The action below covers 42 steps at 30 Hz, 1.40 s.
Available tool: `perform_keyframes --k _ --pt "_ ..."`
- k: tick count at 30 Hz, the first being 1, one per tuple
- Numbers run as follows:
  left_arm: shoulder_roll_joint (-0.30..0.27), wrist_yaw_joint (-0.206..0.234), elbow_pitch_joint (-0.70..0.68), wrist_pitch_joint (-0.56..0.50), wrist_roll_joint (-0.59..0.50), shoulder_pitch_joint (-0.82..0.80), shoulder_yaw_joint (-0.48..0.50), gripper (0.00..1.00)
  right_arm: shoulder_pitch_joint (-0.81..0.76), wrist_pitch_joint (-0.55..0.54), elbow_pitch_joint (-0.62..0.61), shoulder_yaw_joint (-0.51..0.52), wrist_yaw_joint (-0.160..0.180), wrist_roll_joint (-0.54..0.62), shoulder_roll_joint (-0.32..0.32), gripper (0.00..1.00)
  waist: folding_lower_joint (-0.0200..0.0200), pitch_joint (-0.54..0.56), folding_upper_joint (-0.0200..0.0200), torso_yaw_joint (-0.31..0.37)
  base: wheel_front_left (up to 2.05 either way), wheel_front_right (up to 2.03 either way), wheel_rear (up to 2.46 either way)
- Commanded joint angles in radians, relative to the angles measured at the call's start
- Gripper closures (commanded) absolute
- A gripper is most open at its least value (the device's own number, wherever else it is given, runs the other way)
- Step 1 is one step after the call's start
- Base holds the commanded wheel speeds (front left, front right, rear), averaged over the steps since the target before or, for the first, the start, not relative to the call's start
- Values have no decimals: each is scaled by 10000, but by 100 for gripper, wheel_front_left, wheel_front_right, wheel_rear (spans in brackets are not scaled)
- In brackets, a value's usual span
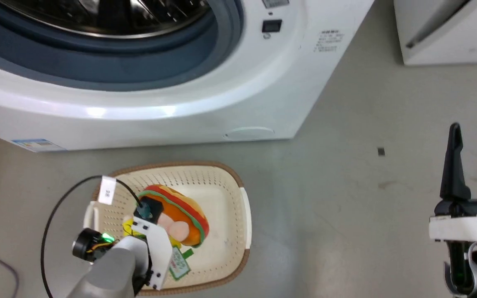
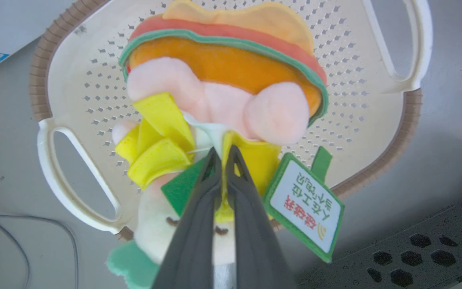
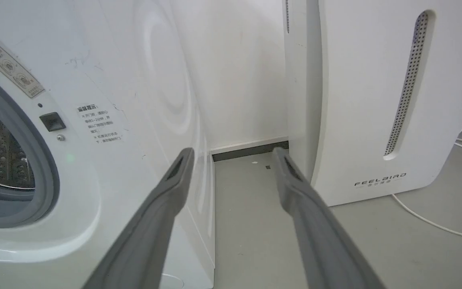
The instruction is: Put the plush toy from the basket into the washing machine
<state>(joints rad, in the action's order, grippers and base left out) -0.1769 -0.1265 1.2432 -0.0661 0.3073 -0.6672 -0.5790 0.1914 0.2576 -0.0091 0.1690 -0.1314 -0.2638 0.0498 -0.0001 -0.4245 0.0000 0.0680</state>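
Gripping: the left hand (image 2: pixel 223 151) pinches its two dark fingers nearly together on the yellow clothes of the plush toy (image 2: pixel 223 80).
Right hand (image 1: pixel 473 132): one; its two long fingers are spread apart and hold nothing, well apart from the basket, above the grey floor (image 1: pixel 346 186).
Plush toy: one, soft, with pink face and limbs, yellow felt-like clothes and a rounded orange part edged red and green at its leg end. It sits over the basket's inside; whether resting or lifted I cannot tell.
Hang tag (image 2: pixel 307 208): one, a green-bordered white rectangle with print, just beside the left fingers.
Basket (image 1: pixel 172 164): one, cream perforated plastic, a rounded rectangle with a brown woven-look rim and two slot handles, on the floor near the washing machine.
Washing machine (image 1: pixel 180 107): one, smooth white, with a round grey gasket and a shiny steel drum showing.
FEELBIRD appliance (image 3: pixel 375 100): one white box with a perforated slot.
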Motion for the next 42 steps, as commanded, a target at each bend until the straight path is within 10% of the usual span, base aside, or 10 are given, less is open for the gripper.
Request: perform_keyframes --k 1,23,42 --pt "39 -42 -80 311 136 232 -114 100 -215 42 55 30 7 89 4 0 1 579 0 -339 0 0 0" --pt "255 416 -856 3217 545 613 -275 100 -1561 42 213 254 7 291 4 0 1 2662 0 -1395 0 0 0" --pt "-663 2153 -6516 3277 -207 1798 1780 100 -1525 42 -41 40 7 261 4 0 1 2626 0 -1329 0 0 0"
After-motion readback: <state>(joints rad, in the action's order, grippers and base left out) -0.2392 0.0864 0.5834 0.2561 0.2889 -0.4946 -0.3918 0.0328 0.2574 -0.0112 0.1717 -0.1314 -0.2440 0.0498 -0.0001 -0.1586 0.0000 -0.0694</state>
